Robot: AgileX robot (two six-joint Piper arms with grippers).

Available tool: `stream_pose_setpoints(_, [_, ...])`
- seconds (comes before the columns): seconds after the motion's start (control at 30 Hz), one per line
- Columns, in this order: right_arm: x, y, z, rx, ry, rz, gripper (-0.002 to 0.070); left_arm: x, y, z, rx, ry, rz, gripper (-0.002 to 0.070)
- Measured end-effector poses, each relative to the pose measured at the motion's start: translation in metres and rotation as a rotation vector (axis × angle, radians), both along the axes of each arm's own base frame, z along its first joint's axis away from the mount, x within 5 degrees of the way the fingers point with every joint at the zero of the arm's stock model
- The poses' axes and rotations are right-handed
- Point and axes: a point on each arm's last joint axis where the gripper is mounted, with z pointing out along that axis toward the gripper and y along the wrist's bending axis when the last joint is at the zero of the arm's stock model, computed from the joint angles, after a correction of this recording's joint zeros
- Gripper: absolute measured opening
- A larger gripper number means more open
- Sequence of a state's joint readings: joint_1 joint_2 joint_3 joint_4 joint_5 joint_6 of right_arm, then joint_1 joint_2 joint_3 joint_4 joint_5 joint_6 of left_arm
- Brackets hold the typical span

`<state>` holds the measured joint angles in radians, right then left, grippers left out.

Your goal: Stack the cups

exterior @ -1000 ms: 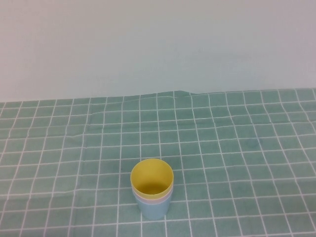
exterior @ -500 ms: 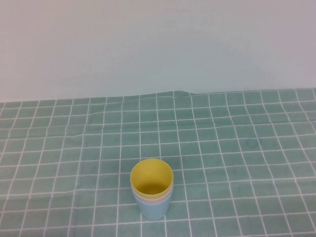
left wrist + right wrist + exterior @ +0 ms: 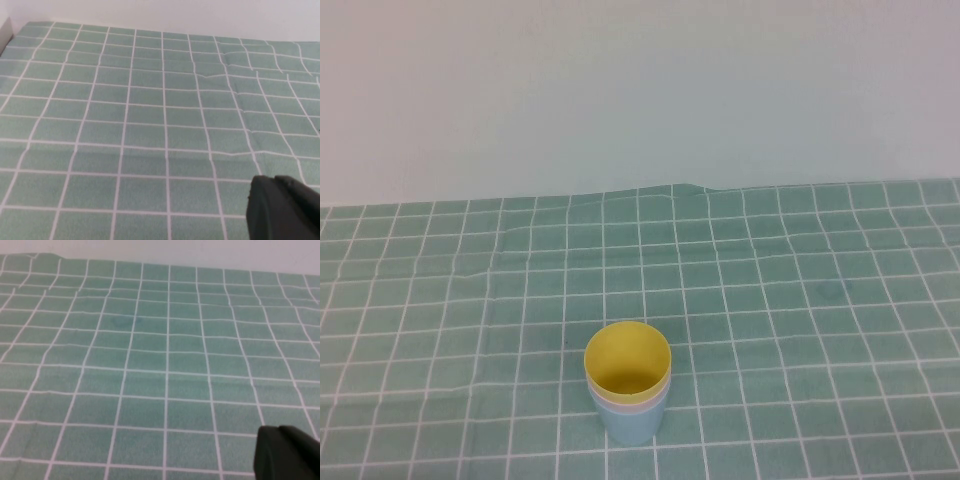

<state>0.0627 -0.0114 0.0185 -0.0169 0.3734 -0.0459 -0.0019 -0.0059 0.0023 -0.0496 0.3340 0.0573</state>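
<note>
The three cups stand nested in one upright stack near the front middle of the table in the high view. The yellow cup [image 3: 628, 358] is innermost on top, the pale pink cup [image 3: 632, 403] shows as a thin band below its rim, and the light blue cup [image 3: 631, 426] is outermost at the bottom. Neither arm shows in the high view. My left gripper [image 3: 274, 180] is shut and empty over bare cloth in the left wrist view. My right gripper [image 3: 278, 430] is shut and empty over bare cloth in the right wrist view. No cup shows in either wrist view.
A green cloth with a white grid [image 3: 800, 300] covers the table, with a small raised fold [image 3: 685, 188] at its far edge. A plain pale wall [image 3: 640, 90] stands behind it.
</note>
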Motion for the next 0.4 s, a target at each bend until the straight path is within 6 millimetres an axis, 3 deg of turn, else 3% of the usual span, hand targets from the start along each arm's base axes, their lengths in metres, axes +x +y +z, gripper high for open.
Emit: stream_pose_setpoints(0.4, [0.0,0.0,0.0,0.002,0.0,-0.001,-0.0001,-0.0002,-0.0001,-0.0085,-0.002,-0.001,-0.001,-0.0001])
